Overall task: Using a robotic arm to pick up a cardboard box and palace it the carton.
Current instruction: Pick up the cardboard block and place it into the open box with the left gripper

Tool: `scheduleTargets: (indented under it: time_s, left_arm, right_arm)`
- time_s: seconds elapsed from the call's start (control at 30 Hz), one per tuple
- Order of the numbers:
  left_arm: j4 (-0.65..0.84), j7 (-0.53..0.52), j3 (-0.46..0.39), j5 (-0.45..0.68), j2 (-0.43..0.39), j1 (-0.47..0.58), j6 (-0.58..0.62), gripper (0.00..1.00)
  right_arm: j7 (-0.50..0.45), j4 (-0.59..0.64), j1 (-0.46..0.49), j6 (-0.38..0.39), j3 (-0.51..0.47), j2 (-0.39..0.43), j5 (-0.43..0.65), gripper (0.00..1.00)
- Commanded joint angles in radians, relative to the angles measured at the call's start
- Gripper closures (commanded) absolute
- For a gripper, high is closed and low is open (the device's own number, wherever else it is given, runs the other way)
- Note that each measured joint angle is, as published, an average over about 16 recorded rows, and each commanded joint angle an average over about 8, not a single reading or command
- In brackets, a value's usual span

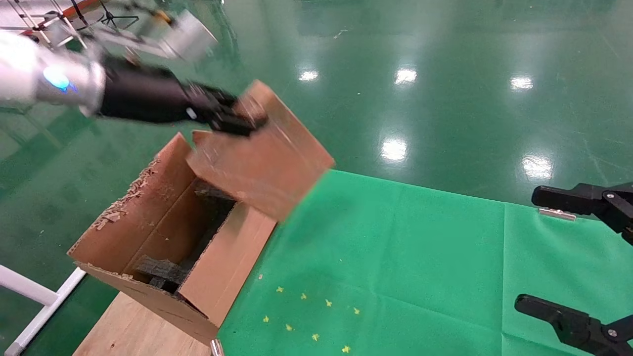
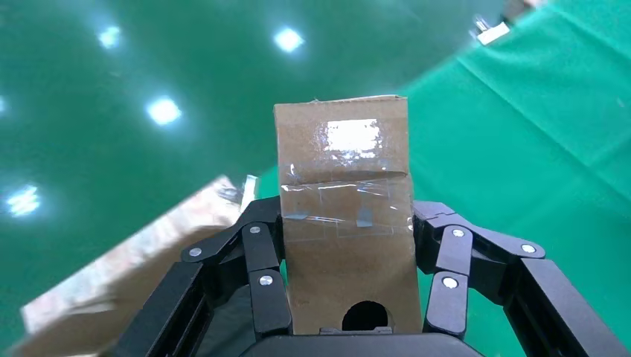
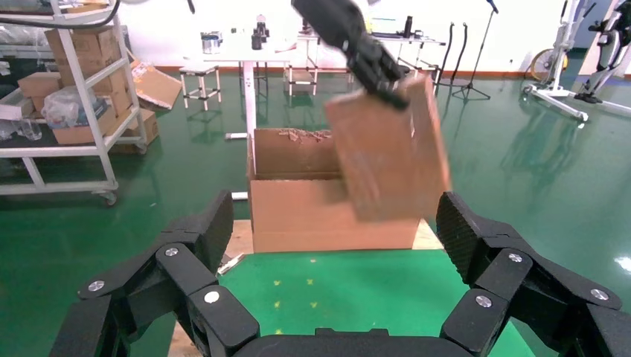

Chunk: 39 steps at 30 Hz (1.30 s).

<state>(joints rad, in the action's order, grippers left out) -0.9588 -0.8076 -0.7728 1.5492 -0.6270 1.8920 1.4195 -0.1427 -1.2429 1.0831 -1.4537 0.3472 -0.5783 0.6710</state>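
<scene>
My left gripper (image 1: 242, 118) is shut on the small brown cardboard box (image 1: 262, 158) and holds it tilted in the air, over the far end of the large open carton (image 1: 163, 242). In the left wrist view the box (image 2: 346, 223), with shiny clear tape, sits between the black fingers (image 2: 260, 256). The carton has ragged torn flaps and dark foam blocks (image 1: 163, 272) inside. The right wrist view shows the box (image 3: 391, 149) hanging in front of the carton (image 3: 298, 208). My right gripper (image 1: 554, 257) is open and empty at the right edge of the table.
The carton stands on a wooden board (image 1: 133, 326) at the left end of the green cloth (image 1: 395, 257). Small yellow marks (image 1: 311, 316) dot the cloth near the front. A small metal piece (image 1: 556, 213) lies at the cloth's far right. Shelves with boxes (image 3: 74, 82) stand far off.
</scene>
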Motion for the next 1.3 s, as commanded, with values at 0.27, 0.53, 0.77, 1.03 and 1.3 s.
scheduleTargets:
  time_s: [0.27, 0.53, 0.77, 1.03, 1.3]
  left_arm:
    - [0.342, 0.198, 0.012, 0.087, 0.004, 0.232, 0.041, 1.0]
    - [0.599, 0.345, -0.047, 0.228, -0.007, 0.329, 0.012, 1.0]
    - [0.774, 0.404, -0.096, 0.307, -0.066, 0.276, -0.095, 1.0]
    - [0.883, 0.412, -0.112, 0.338, -0.123, 0.183, -0.338, 1.0]
    - [0.934, 0.402, -0.109, 0.335, -0.152, 0.125, -0.45, 1.0]
  right_arm:
    - [0.0, 0.0, 0.0, 0.0, 0.0, 0.0, 0.0, 0.0]
    - [0.0, 0.0, 0.0, 0.0, 0.0, 0.0, 0.0, 0.0]
    - [0.0, 0.0, 0.0, 0.0, 0.0, 0.0, 0.0, 0.0]
    - [0.0, 0.0, 0.0, 0.0, 0.0, 0.0, 0.0, 0.0]
    - [0.0, 0.0, 0.0, 0.0, 0.0, 0.0, 0.0, 0.0]
